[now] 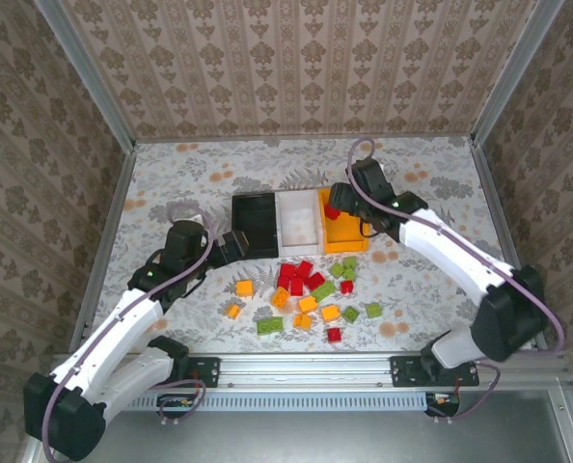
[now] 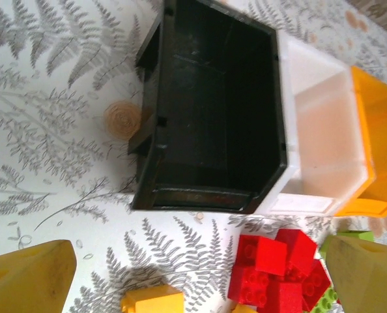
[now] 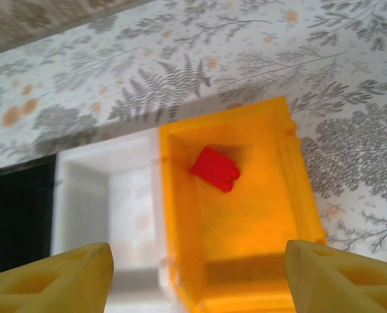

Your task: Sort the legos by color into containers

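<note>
Hovering over orange bin (image 1: 345, 236): right gripper (image 1: 334, 206). Left gripper (image 1: 231, 245) beside black bin (image 1: 255, 224); white bin (image 1: 298, 224) between bins; legos (image 1: 311, 289) scattered nearer arms.
Left wrist: fingers spread, empty.
Right wrist: fingers spread; red lego (image 3: 215, 168) inside orange bin.

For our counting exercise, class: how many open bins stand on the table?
3, side by side in a row: the black bin on the left, the white bin in the middle, and the orange bin on the right, with a red brick inside it.
</note>
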